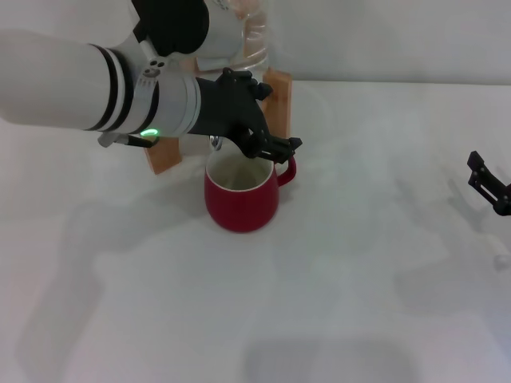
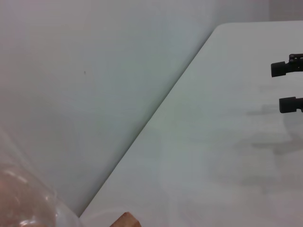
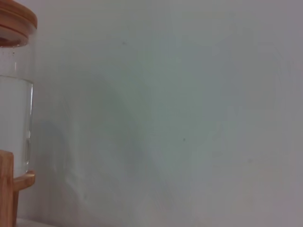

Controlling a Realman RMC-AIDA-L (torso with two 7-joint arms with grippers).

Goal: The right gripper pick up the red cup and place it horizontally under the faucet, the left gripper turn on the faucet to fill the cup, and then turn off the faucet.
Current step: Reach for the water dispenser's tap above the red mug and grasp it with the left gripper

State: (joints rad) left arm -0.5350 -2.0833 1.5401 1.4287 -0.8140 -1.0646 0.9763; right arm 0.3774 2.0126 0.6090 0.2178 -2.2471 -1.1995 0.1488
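Observation:
The red cup (image 1: 240, 200) stands upright on the white table, cream inside up and handle to the right, directly below the faucet (image 1: 215, 144). Only a chrome sliver of the faucet shows behind my left gripper (image 1: 271, 145). That black claw, green light on its wrist, reaches across the faucet just above the cup's rim and hides the lever. My right gripper (image 1: 489, 183) hangs open and empty at the table's far right edge, well away from the cup. The left wrist view shows the right gripper (image 2: 287, 86) with its tips apart.
The clear water jug (image 1: 249, 36) sits in a wooden stand (image 1: 278, 94) at the back, behind the cup. The jug (image 3: 15, 109) with its wooden lid (image 3: 18, 18) also appears in the right wrist view. A pale wall rises behind the table (image 1: 359, 279).

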